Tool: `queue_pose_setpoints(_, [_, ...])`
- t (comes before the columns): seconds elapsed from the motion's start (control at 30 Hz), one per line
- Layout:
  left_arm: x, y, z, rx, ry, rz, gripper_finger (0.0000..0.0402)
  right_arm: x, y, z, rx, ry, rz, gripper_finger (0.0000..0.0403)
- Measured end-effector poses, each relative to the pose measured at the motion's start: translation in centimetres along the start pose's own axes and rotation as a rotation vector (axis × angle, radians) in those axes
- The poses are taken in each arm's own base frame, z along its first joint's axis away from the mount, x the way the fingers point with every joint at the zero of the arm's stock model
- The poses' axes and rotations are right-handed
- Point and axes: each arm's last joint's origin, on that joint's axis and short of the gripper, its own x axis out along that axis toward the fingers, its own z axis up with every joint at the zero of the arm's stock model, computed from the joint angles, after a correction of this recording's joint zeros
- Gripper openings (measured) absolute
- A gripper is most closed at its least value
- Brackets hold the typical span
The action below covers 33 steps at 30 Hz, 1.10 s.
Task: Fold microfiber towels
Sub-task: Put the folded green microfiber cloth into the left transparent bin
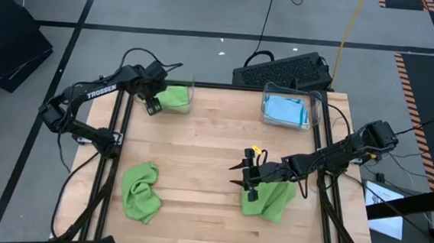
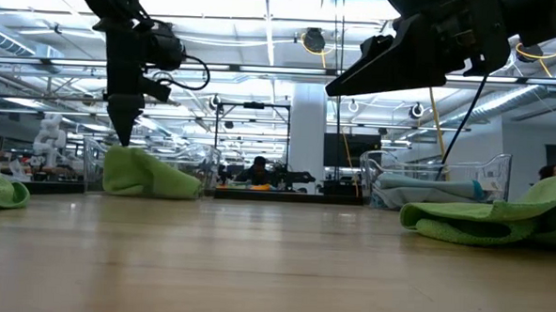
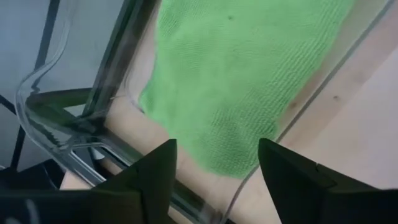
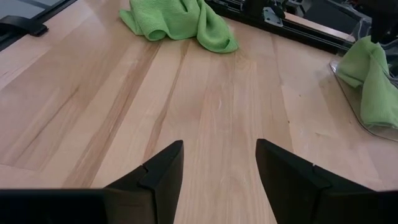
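Observation:
A lime green microfiber towel (image 1: pixel 175 97) lies bunched in a clear bin (image 1: pixel 192 84) at the far left corner. My left gripper (image 1: pixel 154 106) points down over it, open, its fingertips (image 3: pixel 163 163) just above the cloth (image 3: pixel 236 74). A second green towel (image 1: pixel 141 193) lies crumpled on the wood at the near left. A third green towel (image 1: pixel 269 200) lies flattish at the near right, under my right arm. My right gripper (image 1: pixel 245 177) hovers open beside its left edge, nothing between its fingers (image 4: pixel 166 168).
A second clear bin (image 1: pixel 310 105) at the far right holds light blue towels (image 1: pixel 285 111). A black case (image 1: pixel 282 69) sits beyond the table's far edge. Bare wood lies across the table's middle (image 1: pixel 207 148). People show far off in the room behind.

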Motion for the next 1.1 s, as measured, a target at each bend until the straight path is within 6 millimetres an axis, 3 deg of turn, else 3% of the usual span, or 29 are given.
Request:
queue_pose_setpoints(0.13, [0.4,0.2,0.0,-0.001,0.017,-0.001,0.0222,0.0,0.0,0.0,0.0,0.0,0.0,0.0192])
queue_pose_setpoints(0.4, [1.6,0.6,0.0,0.017,0.081,-0.03,0.0146,0.0,0.0,0.0,0.0,0.0,0.0,0.0192])
queue_pose_setpoints(0.53, [2.2,0.6,0.1,0.072,0.102,-0.036,0.0084,0.0,0.0,0.0,0.0,0.0,0.0,0.0192])
queue_pose_setpoints(0.67, [2.7,0.9,0.6,0.128,0.119,0.07,0.0012,0.0,0.0,0.0,0.0,0.0,0.0,0.0192])
queue_pose_setpoints(0.87, [2.1,1.3,1.7,0.182,0.068,0.252,0.0005,0.0,0.0,0.0,0.0,0.0,0.0,0.0192])
queue_pose_setpoints(1.1, [1.8,-0.9,1.4,0.38,0.126,0.144,0.0008,0.0,0.0,0.0,-0.001,0.003,0.0,0.0192])
